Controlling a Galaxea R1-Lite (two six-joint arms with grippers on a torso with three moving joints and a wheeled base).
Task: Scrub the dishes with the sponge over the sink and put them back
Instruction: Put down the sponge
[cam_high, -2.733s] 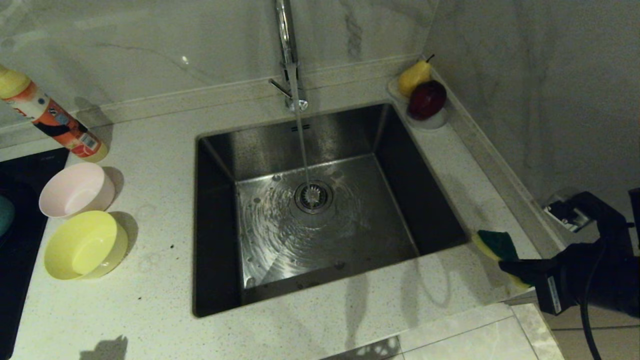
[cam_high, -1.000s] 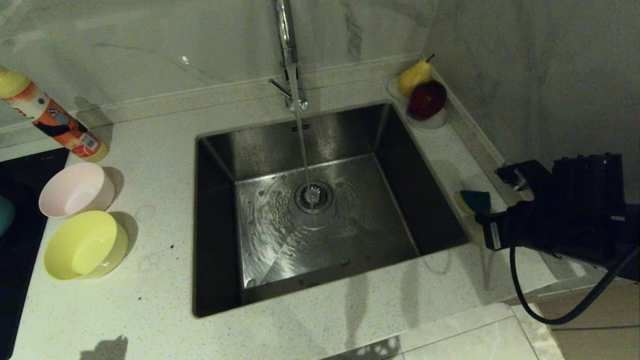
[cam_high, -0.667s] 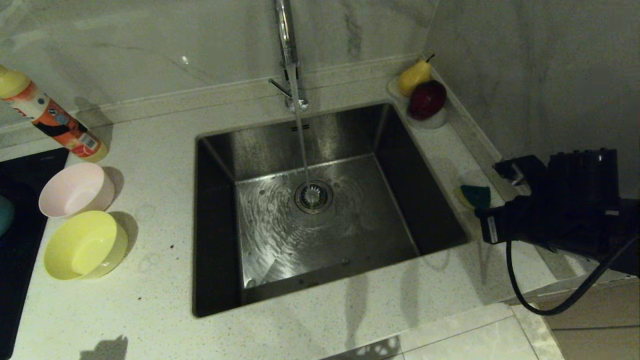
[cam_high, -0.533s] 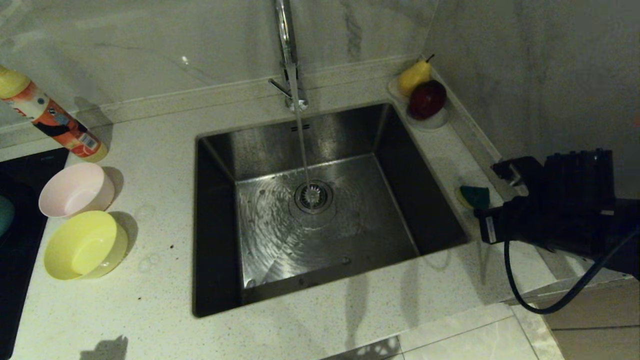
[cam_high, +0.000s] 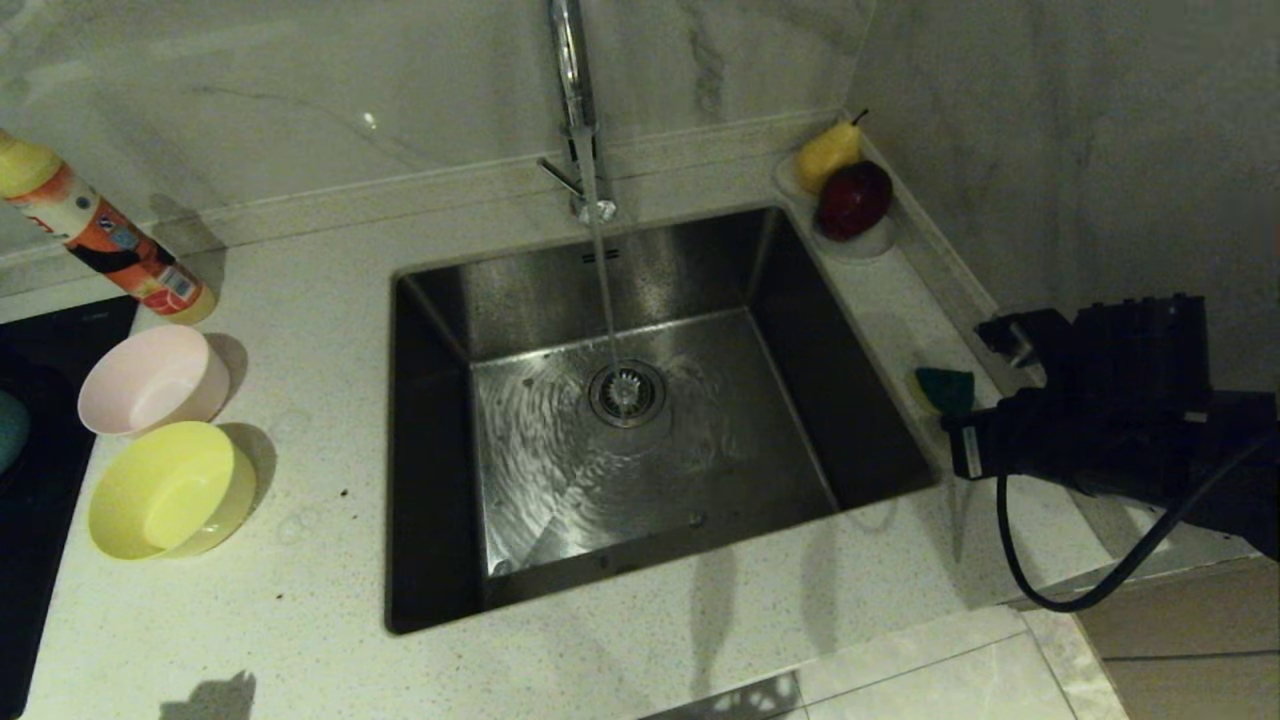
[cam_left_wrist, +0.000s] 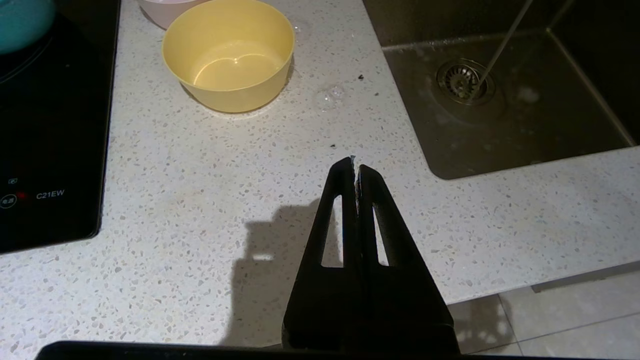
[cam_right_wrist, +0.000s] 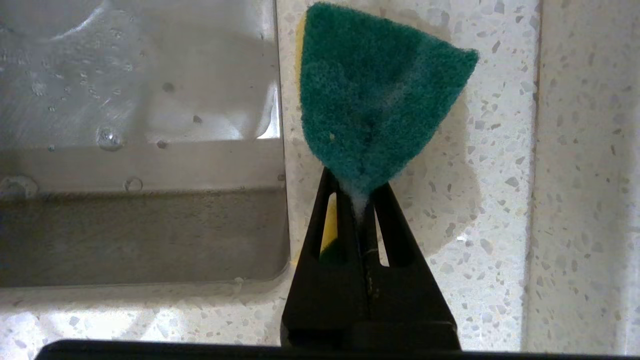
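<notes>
Speckled tabletop (cam_high: 300, 560) beside the sink (cam_high: 440, 330): I'm pinching the sponge (cam_right_wrist: 372, 95) by one corner in my right hand (cam_right_wrist: 357, 192), scouring face free for scrubbing.

There are three bowls: one pink bowl (cam_high: 152, 378), one yellow bowl (cam_high: 170, 490) and one blue bowl (cam_high: 10, 428) at the bench's left edge. There is one sponge (cam_high: 944, 389), one sink (cam_high: 640, 420), one bottle (cam_high: 100, 235), one pear (cam_high: 828, 152) and one red fruit (cam_high: 854, 198).
</notes>
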